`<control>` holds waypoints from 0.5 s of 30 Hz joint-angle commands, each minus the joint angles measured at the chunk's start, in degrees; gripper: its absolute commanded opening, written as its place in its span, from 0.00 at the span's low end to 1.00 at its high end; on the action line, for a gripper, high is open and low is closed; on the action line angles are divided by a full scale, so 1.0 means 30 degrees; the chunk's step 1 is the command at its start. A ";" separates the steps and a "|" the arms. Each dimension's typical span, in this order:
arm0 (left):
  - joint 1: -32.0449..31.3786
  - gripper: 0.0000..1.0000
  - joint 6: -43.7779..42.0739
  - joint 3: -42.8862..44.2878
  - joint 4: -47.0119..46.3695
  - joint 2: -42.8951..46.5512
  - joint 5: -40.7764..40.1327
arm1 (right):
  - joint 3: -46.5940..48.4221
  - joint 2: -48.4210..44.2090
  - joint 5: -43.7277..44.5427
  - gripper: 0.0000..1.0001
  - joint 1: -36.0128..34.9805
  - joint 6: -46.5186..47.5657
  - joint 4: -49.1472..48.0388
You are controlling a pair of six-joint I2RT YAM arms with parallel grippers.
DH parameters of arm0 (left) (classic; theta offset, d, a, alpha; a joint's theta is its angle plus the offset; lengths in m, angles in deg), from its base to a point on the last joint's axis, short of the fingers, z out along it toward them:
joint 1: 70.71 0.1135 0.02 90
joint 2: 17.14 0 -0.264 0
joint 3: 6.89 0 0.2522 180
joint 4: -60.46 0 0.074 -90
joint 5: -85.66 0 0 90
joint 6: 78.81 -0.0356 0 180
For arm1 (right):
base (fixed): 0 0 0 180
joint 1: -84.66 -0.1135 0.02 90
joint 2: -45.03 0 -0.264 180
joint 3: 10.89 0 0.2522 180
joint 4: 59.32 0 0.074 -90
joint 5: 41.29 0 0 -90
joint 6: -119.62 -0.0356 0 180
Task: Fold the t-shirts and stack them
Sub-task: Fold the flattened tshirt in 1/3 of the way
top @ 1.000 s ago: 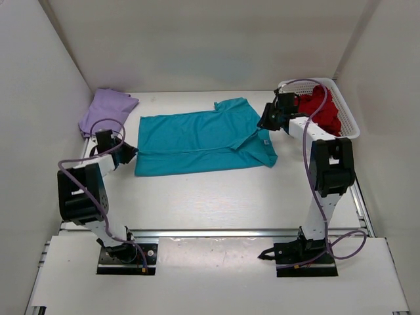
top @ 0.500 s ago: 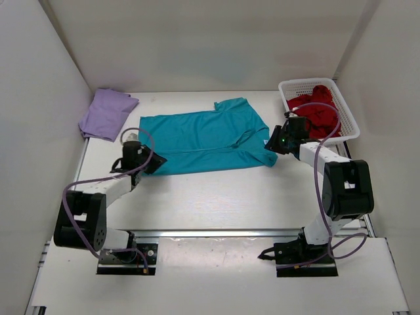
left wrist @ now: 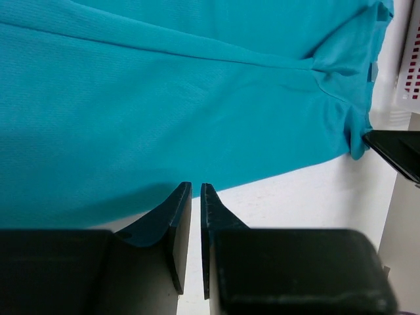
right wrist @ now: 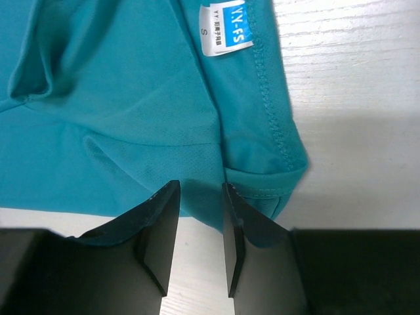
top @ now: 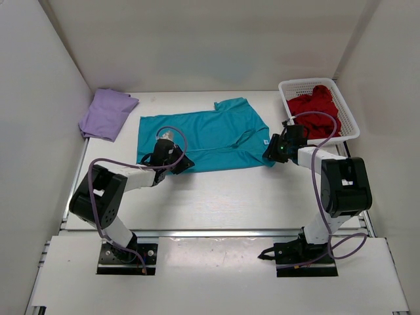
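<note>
A teal t-shirt (top: 203, 139) lies flat, folded lengthwise, in the middle of the table. A lavender t-shirt (top: 105, 113) lies folded at the back left. A dark red t-shirt (top: 316, 108) is bunched in the white basket (top: 352, 126). My left gripper (top: 182, 161) is low at the teal shirt's near edge. In the left wrist view (left wrist: 195, 190) its jaws are almost together with nothing between them, tips at the hem of the teal fabric (left wrist: 164, 111). My right gripper (top: 270, 153) is at the shirt's near right corner. In the right wrist view (right wrist: 198, 187) it is open, its tips at the edge of the fabric (right wrist: 131, 98).
The basket stands at the back right, just behind the right arm; it also shows in the left wrist view (left wrist: 410, 59). White walls enclose the table on three sides. A size label (right wrist: 222, 26) is sewn at the teal shirt's right hem.
My left gripper has swept right along the teal shirt's near edge from the table's left side. My right gripper came down from beside the basket to the shirt's near right corner.
</note>
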 commanded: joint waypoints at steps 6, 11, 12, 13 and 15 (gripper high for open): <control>0.0325 0.22 -0.0335 -0.0153 -0.0941 0.0135 -0.0298 | 0.0357 -0.0034 0.1691 0.32 -0.0340 0.0193 -0.0855; 0.1115 0.21 0.0191 -0.0854 -0.1468 -0.0510 0.0462 | 0.0357 0.0641 0.0991 0.31 -0.0165 0.0222 -0.0855; 0.1175 0.20 0.0251 -0.1031 -0.1615 -0.0423 0.0434 | 0.0269 0.0641 0.0726 0.28 0.0009 -0.0068 -0.0913; 0.1378 0.20 0.0309 -0.1265 -0.1645 -0.0306 0.0434 | 0.0123 0.0670 0.0230 0.21 0.0040 -0.0129 -0.1407; 0.1673 0.19 0.0485 -0.1851 -0.1908 -0.0101 0.0550 | -0.0026 0.0554 -0.0300 0.13 0.0303 -0.0392 -0.1878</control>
